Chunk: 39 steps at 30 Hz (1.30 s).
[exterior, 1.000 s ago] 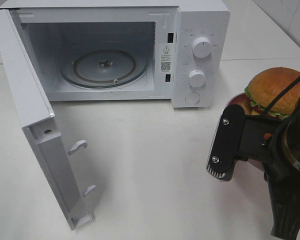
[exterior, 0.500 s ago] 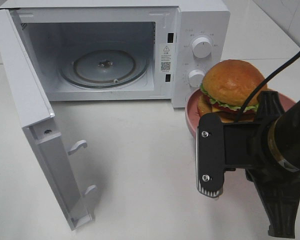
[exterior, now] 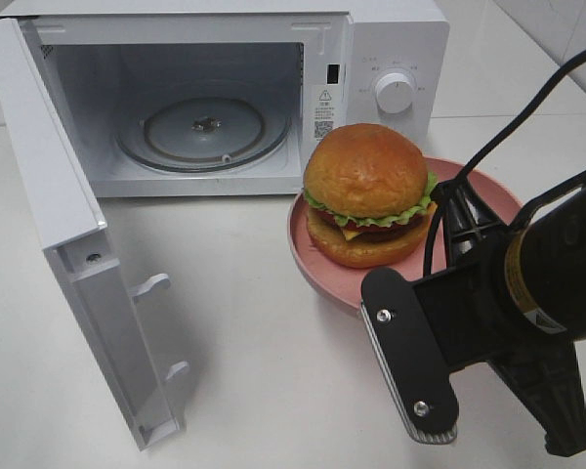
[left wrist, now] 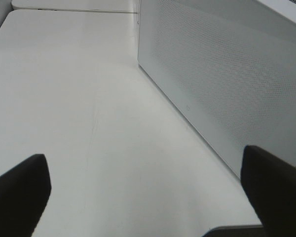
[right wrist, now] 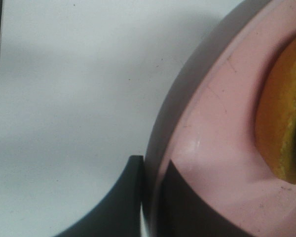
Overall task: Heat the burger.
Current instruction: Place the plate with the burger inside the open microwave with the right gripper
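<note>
Right wrist: right gripper (right wrist: 153, 170) jaws pinching pink plate (right wrist: 222, 128) rim, burger (exterior: 368, 186) on it; left gripper (left wrist: 144, 160) spread.

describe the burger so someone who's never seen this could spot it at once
Find the white microwave with its door open; right in front of its control panel is a pink plate. The burger lies on that plate: a glossy golden-brown bun with a green lettuce frill, the only food here.
</note>
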{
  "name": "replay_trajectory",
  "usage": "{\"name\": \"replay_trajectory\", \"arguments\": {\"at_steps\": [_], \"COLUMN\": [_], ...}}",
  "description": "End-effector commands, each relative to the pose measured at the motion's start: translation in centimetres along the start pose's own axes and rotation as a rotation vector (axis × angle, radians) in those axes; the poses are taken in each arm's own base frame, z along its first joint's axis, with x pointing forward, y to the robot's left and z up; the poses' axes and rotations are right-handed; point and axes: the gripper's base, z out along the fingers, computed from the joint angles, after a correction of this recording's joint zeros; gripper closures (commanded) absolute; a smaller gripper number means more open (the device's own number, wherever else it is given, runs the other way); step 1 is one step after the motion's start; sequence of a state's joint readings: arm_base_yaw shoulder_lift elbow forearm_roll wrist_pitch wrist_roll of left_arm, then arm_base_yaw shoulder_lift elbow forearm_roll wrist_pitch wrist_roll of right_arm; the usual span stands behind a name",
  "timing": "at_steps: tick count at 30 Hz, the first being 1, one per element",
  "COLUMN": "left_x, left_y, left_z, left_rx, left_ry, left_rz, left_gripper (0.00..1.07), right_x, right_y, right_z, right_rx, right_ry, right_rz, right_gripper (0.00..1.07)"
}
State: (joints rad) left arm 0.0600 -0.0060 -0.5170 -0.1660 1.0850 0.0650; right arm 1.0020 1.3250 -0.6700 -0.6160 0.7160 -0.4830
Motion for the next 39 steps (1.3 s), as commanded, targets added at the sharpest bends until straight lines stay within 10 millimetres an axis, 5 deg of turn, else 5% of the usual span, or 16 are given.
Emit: {"name": "replay_trajectory", "arguments": {"at_steps": [1,19,33,39], "left_x": [0.0,0.0,0.0,0.0], "left_y": [0.0,0.0,0.0,0.0], "left_z": [-0.2,-0.2,-0.2,-0.2], "left_rx": [0.004,0.004,0.004,0.004], "left_ry": [-0.031,-0.031,-0.031,-0.031], "left_rz": [0.004,0.004,0.004,0.004], "left_gripper": [0.05,0.05,0.05,0.05], "right_x": [-0.2,0.6,3.0,2.6], "right_y": [-0.6,-1.6,-4.2,-5.3], "right_z": [-0.3,0.5,1.6,2.4], "right_rx": [0.069,0.068,0.078,0.060], "right_ry": [-0.025,-0.122,-0.213,-0.247], "right_rz": [-0.136,-0.234,-0.257,-0.263], "right_gripper": [1.07,1.07,1.07,1.07]}}
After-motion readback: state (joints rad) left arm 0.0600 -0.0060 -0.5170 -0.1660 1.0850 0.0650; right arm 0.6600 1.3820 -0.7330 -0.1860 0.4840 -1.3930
